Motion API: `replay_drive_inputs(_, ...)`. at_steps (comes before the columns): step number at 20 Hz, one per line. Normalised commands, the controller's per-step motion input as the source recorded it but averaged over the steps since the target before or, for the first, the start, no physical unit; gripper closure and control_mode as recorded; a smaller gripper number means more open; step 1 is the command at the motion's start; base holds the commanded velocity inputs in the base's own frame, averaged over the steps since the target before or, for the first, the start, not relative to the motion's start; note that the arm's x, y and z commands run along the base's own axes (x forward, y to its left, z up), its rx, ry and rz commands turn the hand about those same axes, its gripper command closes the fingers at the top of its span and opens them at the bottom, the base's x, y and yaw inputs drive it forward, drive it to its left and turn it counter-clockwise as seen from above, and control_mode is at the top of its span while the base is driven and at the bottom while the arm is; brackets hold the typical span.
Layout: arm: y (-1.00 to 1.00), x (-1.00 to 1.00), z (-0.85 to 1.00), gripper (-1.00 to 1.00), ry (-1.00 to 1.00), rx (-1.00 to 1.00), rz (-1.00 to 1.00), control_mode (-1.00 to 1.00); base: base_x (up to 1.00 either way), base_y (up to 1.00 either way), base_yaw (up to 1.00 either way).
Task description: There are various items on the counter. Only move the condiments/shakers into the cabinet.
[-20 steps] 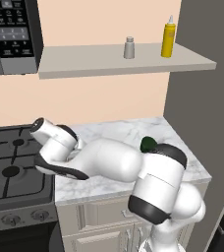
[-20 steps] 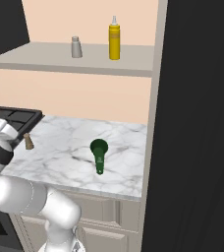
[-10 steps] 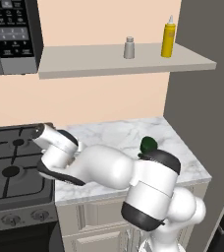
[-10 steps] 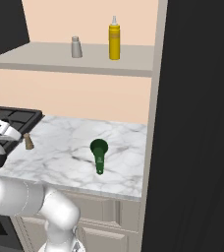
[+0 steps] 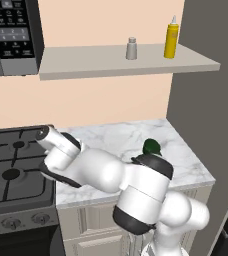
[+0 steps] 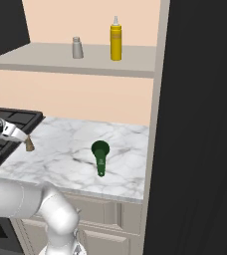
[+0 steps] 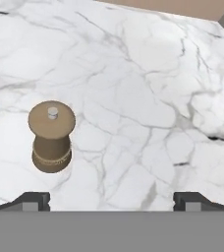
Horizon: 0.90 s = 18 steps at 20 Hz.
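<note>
While its fingers stand wide apart, the tool [image 7: 111, 199] hangs empty above the marble bench [image 7: 133, 98], holding and touching nothing.

Seen from the hand, the brown shaker [image 7: 51, 136] stands upright on the bench, ahead of the left fingertip [image 7: 33, 201] and clear of it; a dark sliver shows at the right edge, too little to name. From the right base camera the same shaker [image 6: 30, 144] is a small shape just beside the arm's end, near the black stove [image 6: 16, 119], and the dark green long-handled thing [image 6: 100, 156] lies well apart mid-bench. Both base cameras show the grey shaker [image 5: 131, 48] and yellow squeeze bottle [image 5: 170, 43] upright on the wall shelf [image 5: 126, 62]; the left one adds the microwave [image 5: 11, 35].
</note>
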Motion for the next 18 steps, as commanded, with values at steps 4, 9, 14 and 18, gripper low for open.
replay_drive_inputs(4, 0.00, 0.23, -0.12, -1.00, -0.02, 0.00, 0.00, -1.00, 0.00, 0.00, 0.00)
replay_drive_inputs(9, 0.00, 0.14, -0.18, -1.00, -0.03, 0.00, 0.00, -1.00, 0.00, 0.00, 0.00)
replay_drive_inputs(14, 0.00, 0.13, -0.20, -1.00, -0.01, 0.00, 0.00, -1.00, 0.00, 0.00, 0.00)
replay_drive_inputs(18, 0.00, 0.15, -0.16, -1.00, -0.01, 0.00, 0.00, -1.00, 0.00, 0.00, 0.00)
